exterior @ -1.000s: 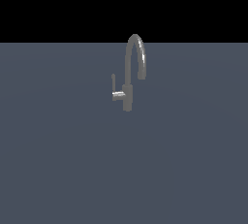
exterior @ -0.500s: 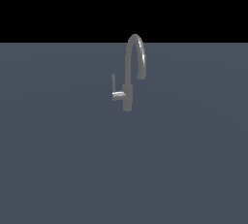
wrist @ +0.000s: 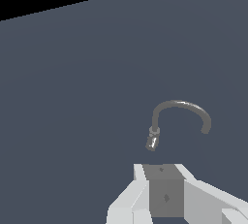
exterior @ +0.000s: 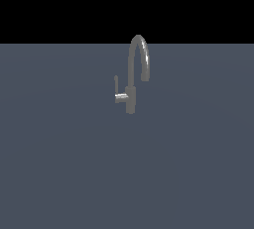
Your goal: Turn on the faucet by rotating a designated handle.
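The faucet [exterior: 132, 69] is a slim grey gooseneck tap standing upright on the flat grey-blue surface [exterior: 64, 163], its arched spout bending toward the exterior view's right. The handle [exterior: 118, 94] is a small L-shaped lever on the body's left side, a short stub with a thin rod pointing up. The arm does not show in the exterior view. In the wrist view the faucet [wrist: 180, 105] lies ahead of my gripper [wrist: 162, 169], with the handle's stub [wrist: 152, 141] nearest to it and a gap between them. The fingers [wrist: 141, 172] show no gap and hold nothing.
The grey-blue surface [wrist: 72, 97] stretches all around the faucet, with a black background beyond its far edge. No other object shows in either view.
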